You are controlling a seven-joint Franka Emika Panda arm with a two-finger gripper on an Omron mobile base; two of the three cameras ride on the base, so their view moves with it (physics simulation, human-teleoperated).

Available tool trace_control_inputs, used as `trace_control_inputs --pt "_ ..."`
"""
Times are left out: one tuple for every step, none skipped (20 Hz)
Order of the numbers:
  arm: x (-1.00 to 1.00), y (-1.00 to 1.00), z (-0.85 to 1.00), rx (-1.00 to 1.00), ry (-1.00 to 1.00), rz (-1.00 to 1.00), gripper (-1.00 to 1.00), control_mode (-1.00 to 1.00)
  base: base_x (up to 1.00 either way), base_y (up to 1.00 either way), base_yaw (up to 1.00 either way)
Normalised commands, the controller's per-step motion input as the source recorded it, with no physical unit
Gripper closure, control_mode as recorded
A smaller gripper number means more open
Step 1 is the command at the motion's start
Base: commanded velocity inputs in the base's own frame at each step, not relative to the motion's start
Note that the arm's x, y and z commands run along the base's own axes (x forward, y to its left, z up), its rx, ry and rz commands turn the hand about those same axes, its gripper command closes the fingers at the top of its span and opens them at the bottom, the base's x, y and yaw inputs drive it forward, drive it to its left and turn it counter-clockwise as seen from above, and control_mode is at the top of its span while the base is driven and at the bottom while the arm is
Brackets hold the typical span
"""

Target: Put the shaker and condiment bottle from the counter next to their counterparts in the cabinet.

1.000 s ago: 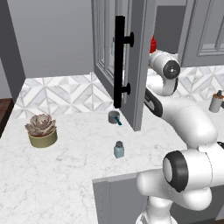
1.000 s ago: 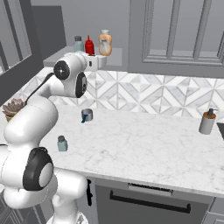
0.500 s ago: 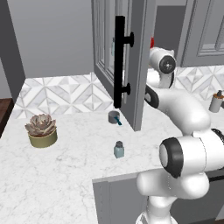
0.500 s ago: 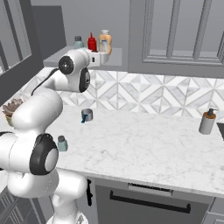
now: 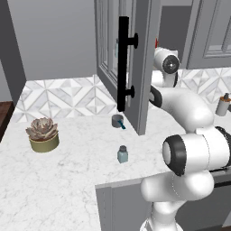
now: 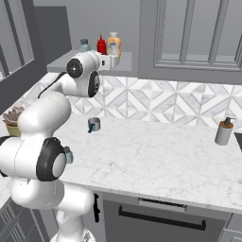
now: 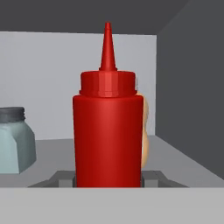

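The condiment bottle [image 7: 107, 131], red with a tapered nozzle, stands upright between my fingertips [image 7: 64, 176] inside the open cabinet [image 5: 145, 67]. My gripper [image 7: 107, 177] is shut on its base. In the right base view the condiment bottle [image 6: 101, 44] sits over the cabinet shelf [image 6: 61, 60] with the gripper [image 6: 106, 54] just below it. A blue-grey capped jar [image 7: 15, 140] stands on the shelf to the bottle's left. The shaker [image 5: 122, 154] rests on the counter [image 5: 67, 180], apart from the arm, and its edge [image 6: 69, 154] peeks out behind the arm.
An amber jar [image 6: 113, 45] stands on the shelf behind the red bottle. The open door's black bar handle [image 5: 122, 63] hangs over a small grey cup with a blue handle [image 5: 118, 121]. A potted succulent [image 5: 43, 133] sits left; a brown-topped bottle [image 6: 223, 131] stands right.
The arm has reached further into the cabinet and carried the red bottle a little to the right along the shelf. The shaker and cup have not moved.
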Motion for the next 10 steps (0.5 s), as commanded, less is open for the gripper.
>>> trace_control_inputs --pt "0.26 -0.09 -0.22 0.00 0.00 0.00 1.00 -1.00 0.00 0.00 0.00" --pt "0.24 -0.10 -0.24 0.00 -0.01 0.00 1.00 -1.00 0.00 0.00 0.00" --pt "0.24 -0.09 -0.24 0.00 -0.01 0.00 1.00 -1.00 0.00 0.00 0.00" --pt "0.26 -0.08 -0.24 0.00 -0.01 0.00 1.00 -1.00 0.00 0.00 0.00" --pt "0.26 -0.09 -0.26 0.00 -0.01 0.00 1.00 -1.00 0.00 0.00 0.00" --pt "0.26 -0.08 -0.27 0.00 -0.01 0.00 1.00 -1.00 0.00 0.00 0.00" --pt "0.26 -0.06 -0.28 0.00 -0.01 0.00 1.00 -1.00 0.00 0.00 0.00" --pt "0.25 -0.06 -0.29 0.00 -0.01 0.00 1.00 -1.00 0.00 0.00 0.00" --pt "0.24 -0.06 -0.29 0.00 -0.01 0.00 1.00 -1.00 0.00 0.00 0.00" --pt "0.21 -0.06 -0.30 0.00 -0.02 0.00 1.00 -1.00 0.00 0.00 0.00"
